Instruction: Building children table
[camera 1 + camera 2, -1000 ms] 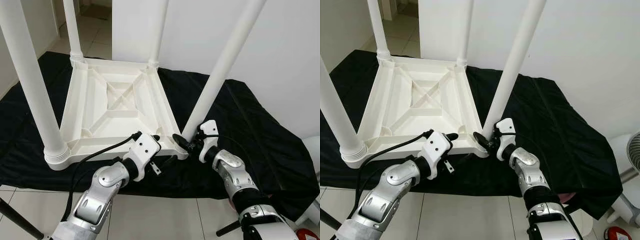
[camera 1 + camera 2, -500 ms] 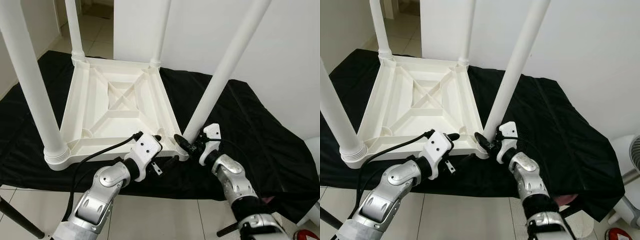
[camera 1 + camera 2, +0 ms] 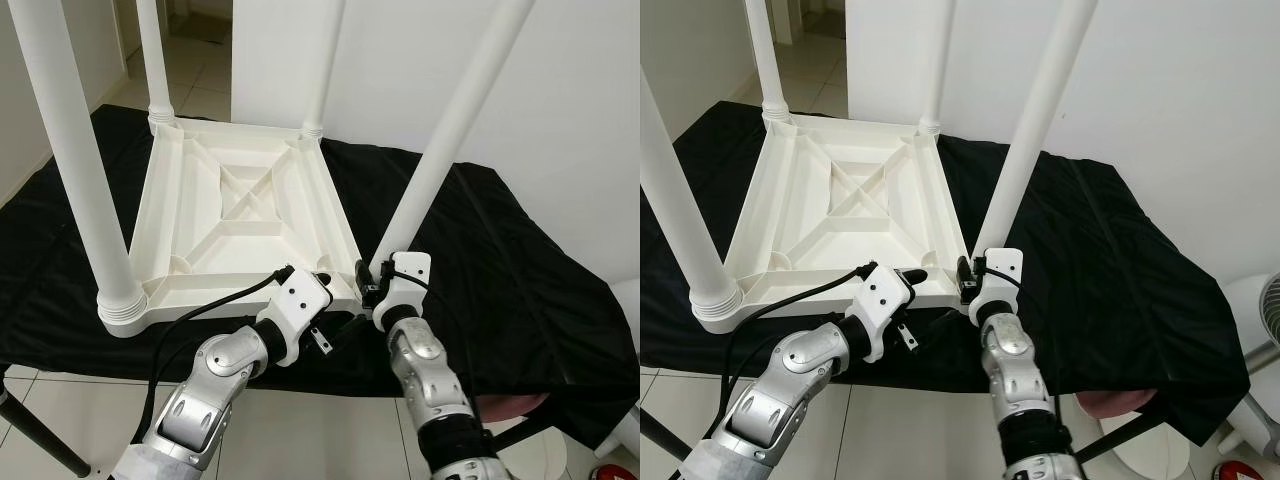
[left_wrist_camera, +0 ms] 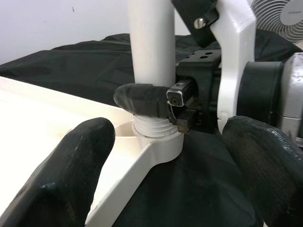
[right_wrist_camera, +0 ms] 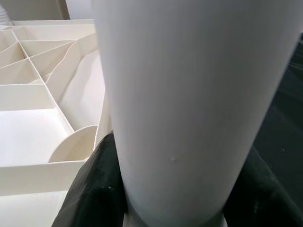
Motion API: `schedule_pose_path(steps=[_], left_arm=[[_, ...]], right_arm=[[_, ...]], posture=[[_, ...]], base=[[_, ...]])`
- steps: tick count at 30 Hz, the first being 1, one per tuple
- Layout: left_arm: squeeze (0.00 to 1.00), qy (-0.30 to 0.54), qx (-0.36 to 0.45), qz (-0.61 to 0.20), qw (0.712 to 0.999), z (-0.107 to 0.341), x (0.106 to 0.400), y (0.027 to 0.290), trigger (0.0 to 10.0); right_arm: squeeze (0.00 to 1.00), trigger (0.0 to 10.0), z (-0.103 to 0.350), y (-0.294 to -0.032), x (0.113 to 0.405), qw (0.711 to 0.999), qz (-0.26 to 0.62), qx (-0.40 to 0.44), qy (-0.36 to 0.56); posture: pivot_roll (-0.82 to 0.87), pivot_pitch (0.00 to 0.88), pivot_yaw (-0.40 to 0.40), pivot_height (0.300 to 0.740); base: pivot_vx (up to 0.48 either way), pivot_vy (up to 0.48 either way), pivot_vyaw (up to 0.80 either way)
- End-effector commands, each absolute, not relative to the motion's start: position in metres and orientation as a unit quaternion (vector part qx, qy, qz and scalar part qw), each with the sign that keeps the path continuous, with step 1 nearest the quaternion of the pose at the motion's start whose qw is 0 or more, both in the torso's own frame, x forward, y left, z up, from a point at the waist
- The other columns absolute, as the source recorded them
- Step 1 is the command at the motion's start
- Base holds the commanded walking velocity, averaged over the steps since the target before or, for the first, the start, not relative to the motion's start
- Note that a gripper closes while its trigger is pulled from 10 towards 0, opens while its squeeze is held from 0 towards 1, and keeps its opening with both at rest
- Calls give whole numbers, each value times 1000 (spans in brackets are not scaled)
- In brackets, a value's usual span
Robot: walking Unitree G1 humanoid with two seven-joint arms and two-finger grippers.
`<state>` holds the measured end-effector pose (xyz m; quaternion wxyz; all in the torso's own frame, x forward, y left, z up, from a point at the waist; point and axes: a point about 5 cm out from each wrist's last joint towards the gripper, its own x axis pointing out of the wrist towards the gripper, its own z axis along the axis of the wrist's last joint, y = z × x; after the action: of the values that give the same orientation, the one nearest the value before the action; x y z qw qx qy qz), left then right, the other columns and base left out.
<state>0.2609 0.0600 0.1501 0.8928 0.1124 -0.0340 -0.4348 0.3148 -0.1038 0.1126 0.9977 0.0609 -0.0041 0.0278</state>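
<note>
The right gripper has swung in from the side and is now clamping the base of the near-right table leg, fingers wrapped around it just above its socket. The upturned white table is lying on a black cloth. The left gripper is hovering spread wide beside that corner, holding nothing.

Upturned white table on black cloth, right gripper at the near leg's base, left gripper beside it.
</note>
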Motion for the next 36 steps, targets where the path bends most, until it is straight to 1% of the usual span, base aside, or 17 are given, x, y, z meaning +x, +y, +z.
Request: schedule_pose_path(steps=[1, 6, 7, 8, 14, 16, 17, 18, 19, 20, 21, 25, 26, 27, 30, 34, 36], left_arm=[[0, -36, 110, -442, 889, 151, 260, 57, 10000], [0, -35, 110, -443, 889, 151, 260, 57, 10000], [0, -35, 110, -443, 889, 151, 260, 56, 10000], [0, -35, 111, -444, 889, 151, 260, 57, 10000], [0, -35, 112, -443, 889, 151, 260, 59, 10000], [0, -34, 112, -444, 889, 151, 259, 59, 10000], [0, -33, 112, -444, 888, 151, 259, 59, 10000], [0, -33, 111, -445, 888, 151, 259, 59, 10000], [0, -33, 111, -445, 888, 151, 259, 59, 10000], [0, -33, 111, -445, 888, 151, 259, 59, 10000], [0, -33, 111, -446, 888, 151, 259, 59, 10000], [0, -32, 111, -447, 887, 151, 259, 59, 10000], [0, -32, 111, -448, 887, 150, 258, 59, 10000], [0, -32, 111, -448, 887, 150, 258, 59, 10000], [0, -32, 110, -449, 886, 150, 258, 58, 10000], [0, -31, 110, -449, 886, 150, 258, 58, 10000], [0, -30, 108, -449, 886, 150, 257, 58, 10000]], right_arm=[[0, 10000, 97, -105, 308, 998, 25, 49, 34], [0, 10000, 99, -104, 307, 998, 32, 48, 33], [302, 10000, 101, -106, 307, 998, 34, 41, 28], [1000, 10000, 102, -110, 306, 998, 38, 40, 24], [1000, 10000, 107, -121, 302, 998, 46, 45, 6], [1000, 10000, 111, -129, 299, 996, 76, 40, -5], [843, 10000, 112, -134, 298, 995, 94, 35, -10], [843, 10000, 113, -137, 298, 994, 104, 31, -13], [114, 10000, 114, -139, 297, 994, 108, 30, -15], [114, 10000, 114, -139, 297, 994, 108, 30, -15], [0, 10000, 116, -143, 297, 990, 135, 29, -20], [0, 10000, 117, -146, 297, 987, 156, 28, -23], [0, 10000, 118, -150, 298, 982, 184, 21, -24], [0, 10000, 118, -150, 298, 982, 184, 21, -24], [0, 10000, 122, -155, 305, 972, 235, -2, -31], [0, 10000, 125, -153, 308, 963, 267, -3, -33], [0, 10000, 123, -147, 314, 952, 305, -17, -25]], posture=[[37, 0, -156, 740], [37, 0, -156, 740], [37, 0, -154, 740], [39, 0, -154, 740], [38, 0, -153, 740], [35, 0, -150, 740], [35, 0, -150, 740], [35, 0, -150, 740], [35, 0, -149, 740], [35, 0, -149, 740], [33, 0, -146, 740], [33, 0, -146, 740], [30, 0, -143, 740], [30, 0, -143, 740], [34, 0, -144, 740], [38, 0, -146, 740], [44, 0, -147, 740]], base=[[0, 0, 0], [0, 0, 0], [0, 0, 0], [0, 0, 0], [0, 0, 0], [0, 0, 0], [0, 0, 0], [0, 0, 0], [0, 0, 0], [0, 0, 0], [0, 0, 0], [0, 0, 0], [0, 0, 0], [0, 0, 0], [0, 0, 0], [0, 0, 0], [0, 0, 0]])
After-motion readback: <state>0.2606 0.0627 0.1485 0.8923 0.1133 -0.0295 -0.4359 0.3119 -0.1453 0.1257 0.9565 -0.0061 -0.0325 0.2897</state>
